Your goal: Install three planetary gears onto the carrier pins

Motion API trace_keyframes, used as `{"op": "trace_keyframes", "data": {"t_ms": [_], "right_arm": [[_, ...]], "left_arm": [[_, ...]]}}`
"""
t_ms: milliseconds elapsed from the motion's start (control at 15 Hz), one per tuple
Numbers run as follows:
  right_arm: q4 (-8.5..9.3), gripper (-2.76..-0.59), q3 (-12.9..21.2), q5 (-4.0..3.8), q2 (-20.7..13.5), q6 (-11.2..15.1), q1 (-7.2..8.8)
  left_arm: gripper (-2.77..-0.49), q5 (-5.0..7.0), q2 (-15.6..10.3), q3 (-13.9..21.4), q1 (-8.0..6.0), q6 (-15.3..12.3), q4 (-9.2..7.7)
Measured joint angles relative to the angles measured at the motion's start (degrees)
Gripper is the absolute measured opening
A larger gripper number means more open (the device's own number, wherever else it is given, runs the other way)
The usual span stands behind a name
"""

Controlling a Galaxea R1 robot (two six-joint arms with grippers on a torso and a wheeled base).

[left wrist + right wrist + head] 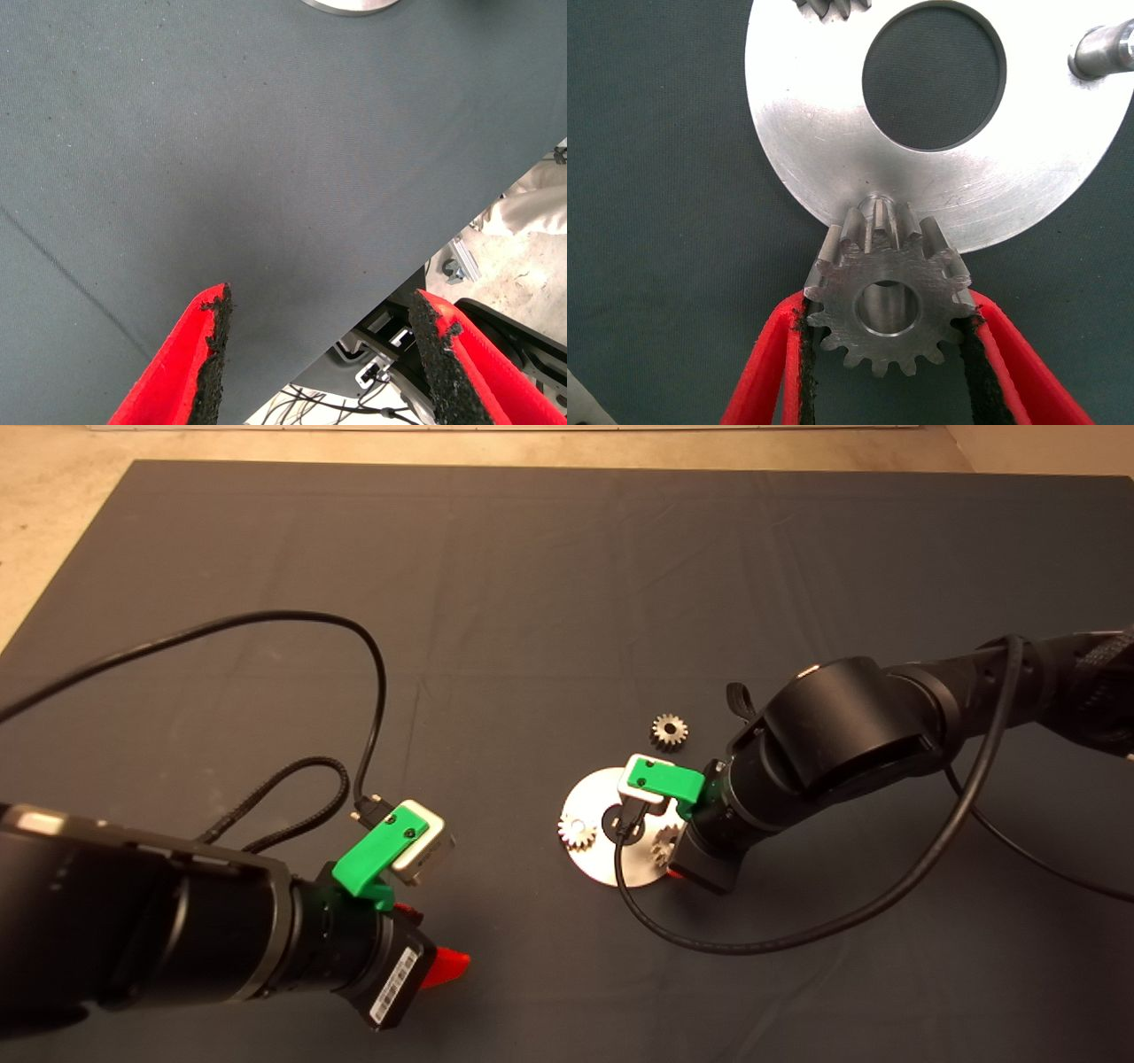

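Observation:
The carrier disc (pixel 595 795) lies right of the mat's centre. One planetary gear (pixel 577 832) sits on its left pin. My right gripper (pixel 671 852) reaches over the disc's near right edge, shut on a second planetary gear (pixel 886 297); only the inner wall shows inside that gear's centre hole. One carrier pin (pixel 1101 51) stands bare on the disc (pixel 824 133). A third gear (pixel 670 732) lies loose on the mat just behind the disc. My left gripper (pixel 440 967) waits open at the lower left, well away from the disc.
The right arm's black cable (pixel 797 934) loops on the mat in front of the disc. Another cable (pixel 372 691) arcs over the left arm. In the left wrist view the mat's edge (pixel 416 266) runs between the fingers, with floor and a frame beyond.

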Motion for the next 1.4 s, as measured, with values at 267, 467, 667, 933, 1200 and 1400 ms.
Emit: {"op": "trace_keyframes", "data": {"t_ms": [267,467,667,933,1200,1400], "right_arm": [[0.00,-2.47,0.00,-0.02,0.02,0.00,-0.52],[0.00,-2.47,-0.01,0.04,0.02,0.00,-1.13],[0.00,-2.47,-0.04,0.04,0.02,0.00,-1.65],[0.00,-2.47,-0.41,0.04,0.16,0.00,-1.62],[0.00,-2.47,-0.74,0.23,0.22,0.00,-1.60],[-0.07,-2.47,-1.17,0.45,0.24,0.00,-1.48]], "left_arm": [[-1.92,-1.81,0.00,0.00,-0.02,0.00,0.00],[-1.92,-2.52,-0.11,0.00,-0.02,0.00,0.00],[-1.92,-2.54,-0.11,0.00,-0.02,0.00,0.00],[-1.92,-2.54,-0.11,0.00,-0.02,0.02,0.00],[-1.92,-2.56,-0.11,0.00,-0.02,-0.17,0.00],[-1.92,-2.56,-0.11,0.00,-0.02,-0.17,0.00]]}}
